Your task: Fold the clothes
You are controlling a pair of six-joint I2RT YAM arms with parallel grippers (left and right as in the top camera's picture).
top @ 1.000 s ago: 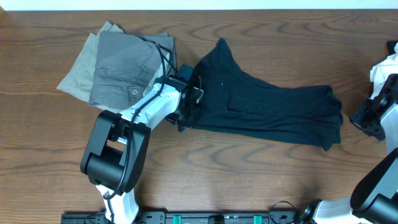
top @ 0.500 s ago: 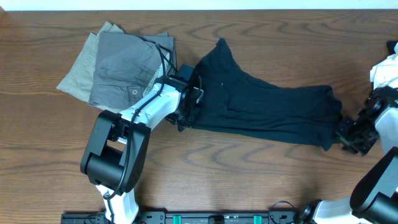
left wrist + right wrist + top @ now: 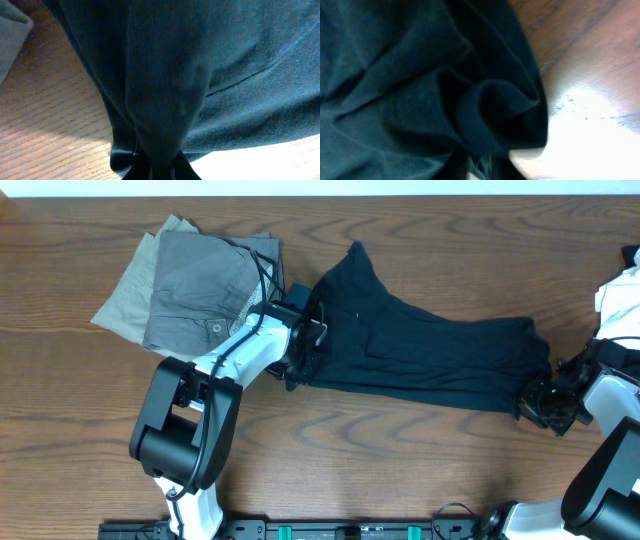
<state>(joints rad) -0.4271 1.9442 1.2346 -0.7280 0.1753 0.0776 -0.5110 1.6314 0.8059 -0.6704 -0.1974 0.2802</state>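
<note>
Gripping stage: both arms are at opposite ends of the black trousers (image 3: 430,355), so I'd call this straightening them flat ahead of the first fold.
Task thing: the black trousers lie stretched out across the middle of the table (image 3: 400,470), waist end toward the left, leg ends toward the right, cloth wrinkled and not squared up.
Left gripper (image 3: 303,348): jaws closed on the waist end; the left wrist view shows dark fabric gathered to a tight pinch at the bottom edge, fingers themselves hidden.
Right gripper (image 3: 540,402): at the lower corner of the leg end; the right wrist view shows a rolled hem drawn down into a pinch, so it reads as clamped on cloth, jaws nearly closed, fingers not visible.
Other clothes: grey piece (image 3: 195,290) sits folded on top of the khaki piece (image 3: 120,305) at the back left, just beside the left arm.
Progress: early on this garment, no fold in it yet.
Next move calls for: tugging the leg end's corner toward the front to straighten it, then letting go.
Risk: thin right-hand pinch could slip; the left arm's cable hangs near the grey piece.
</note>
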